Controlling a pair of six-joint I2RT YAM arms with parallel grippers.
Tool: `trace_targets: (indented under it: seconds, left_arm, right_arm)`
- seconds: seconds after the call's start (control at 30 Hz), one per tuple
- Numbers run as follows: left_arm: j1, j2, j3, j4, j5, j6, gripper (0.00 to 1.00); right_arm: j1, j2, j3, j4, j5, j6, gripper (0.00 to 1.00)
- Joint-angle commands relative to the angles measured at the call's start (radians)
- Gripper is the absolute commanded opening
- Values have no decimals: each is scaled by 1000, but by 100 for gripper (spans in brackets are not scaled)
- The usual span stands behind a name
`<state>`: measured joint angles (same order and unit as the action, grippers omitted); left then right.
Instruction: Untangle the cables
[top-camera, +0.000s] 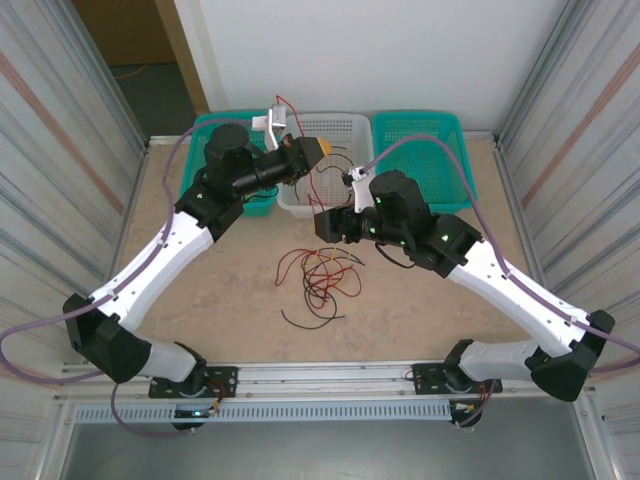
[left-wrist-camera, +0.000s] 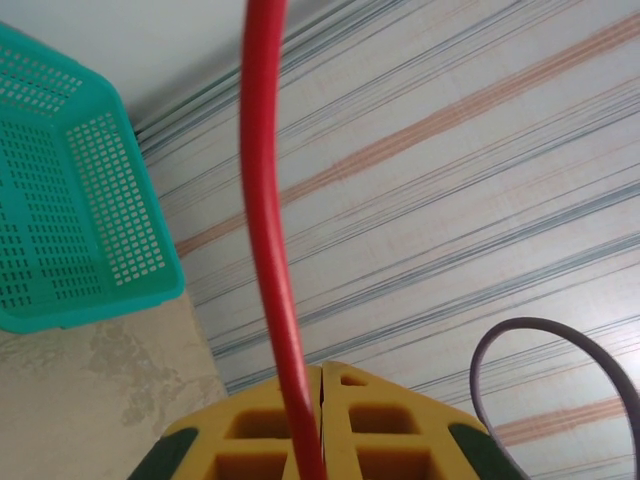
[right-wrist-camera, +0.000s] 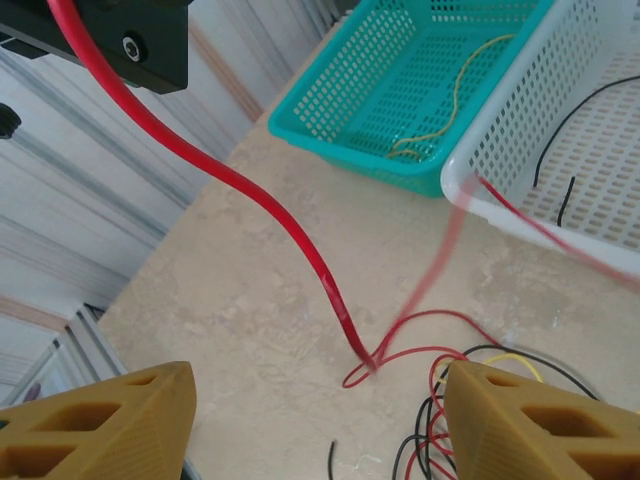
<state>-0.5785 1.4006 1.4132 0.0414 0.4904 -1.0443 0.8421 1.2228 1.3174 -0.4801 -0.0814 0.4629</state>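
red cable (left-wrist-camera: 265, 250) clenched in left end effector (left-wrist-camera: 321, 385); right end effector (right-wrist-camera: 318, 405) spread apart near tangled cables (top-camera: 318, 275).

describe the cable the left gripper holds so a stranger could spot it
Find the white basket at the far edge of the table; the left gripper hangs over it. The red cable slopes from that gripper down to the tangle, the only wire in a grip.

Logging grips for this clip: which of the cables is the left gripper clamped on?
The red cable that rises off the table, pinched in the shut left gripper; the other cables lie slack on it.
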Motion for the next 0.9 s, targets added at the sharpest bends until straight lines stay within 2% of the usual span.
trace_targets:
  seconds: [0.0,0.27,0.53,0.6,0.67,0.87]
  left_arm:
    - [-9,-2,3,56,24,-28,0]
    - [-12,8,5,63,33,-42,0]
    - [-12,5,-8,52,20,-28,0]
    - [-11,3,-10,38,12,-12,0]
    - [-11,5,-13,24,1,6,2]
    - [-11,10,12,-91,-32,138,64]
  right_arm:
    - [-11,16,-13,45,-20,-5,61]
    - [-27,42,-34,70,-18,18,47]
    - [-35,21,-44,56,-18,28,9]
    - [-35,6,-46,44,-8,29,2]
    - [-35,-12,-48,31,4,30,0]
    - [-35,-91,-80,2,63,46,0]
